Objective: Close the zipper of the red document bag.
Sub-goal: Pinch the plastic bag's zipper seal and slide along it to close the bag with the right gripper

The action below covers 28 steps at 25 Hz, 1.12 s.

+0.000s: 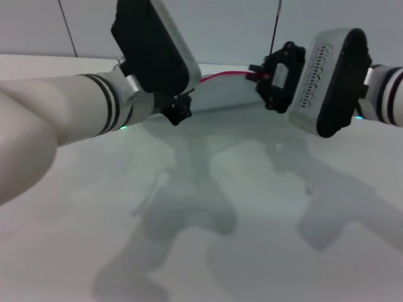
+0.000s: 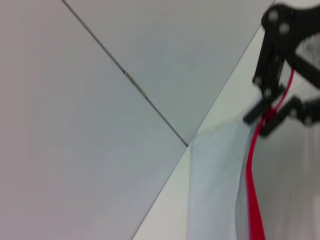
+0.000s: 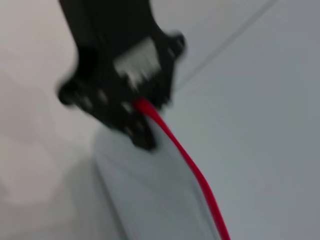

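At the far side of the table point(image 1: 208, 207), head view: the red document bag point(image 1: 230, 94) is held up between both arms, its zipper point(image 1: 220, 77) along the top edge. Left gripper point(image 1: 178, 108) clamps one end, likely to anchor the bag; right gripper point(image 1: 261, 78) meets the red strip at the other end.

Left wrist view: the left gripper's fingers point(image 2: 265, 117) are pinched on the zipper, probably at the slider.

Right wrist view: the other gripper, blurred, is clenched where the strip begins, holding it in a loose curve.
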Tool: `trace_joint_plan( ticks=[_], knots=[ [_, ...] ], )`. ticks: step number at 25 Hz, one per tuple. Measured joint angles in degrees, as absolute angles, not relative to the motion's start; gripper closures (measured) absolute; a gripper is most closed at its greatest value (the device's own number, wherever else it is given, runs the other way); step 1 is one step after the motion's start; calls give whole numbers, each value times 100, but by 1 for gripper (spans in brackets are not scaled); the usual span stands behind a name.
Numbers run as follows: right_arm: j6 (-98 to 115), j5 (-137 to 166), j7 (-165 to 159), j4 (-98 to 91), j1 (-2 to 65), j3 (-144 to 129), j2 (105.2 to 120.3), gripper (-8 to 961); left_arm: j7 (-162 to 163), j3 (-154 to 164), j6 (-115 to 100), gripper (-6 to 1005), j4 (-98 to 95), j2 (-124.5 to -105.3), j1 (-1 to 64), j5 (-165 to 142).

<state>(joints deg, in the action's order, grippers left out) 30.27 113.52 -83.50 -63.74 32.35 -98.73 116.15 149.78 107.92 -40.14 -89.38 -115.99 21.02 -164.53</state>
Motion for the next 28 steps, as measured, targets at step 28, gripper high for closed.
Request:
trace_joint_plan(
  ticks=[28],
  knots=[
    [2786, 11708, -8331, -6138, 2834, -8769, 11604, 882, 14765, 10301, -4028, 838, -9457, -11599, 1495, -16453]
  ],
)
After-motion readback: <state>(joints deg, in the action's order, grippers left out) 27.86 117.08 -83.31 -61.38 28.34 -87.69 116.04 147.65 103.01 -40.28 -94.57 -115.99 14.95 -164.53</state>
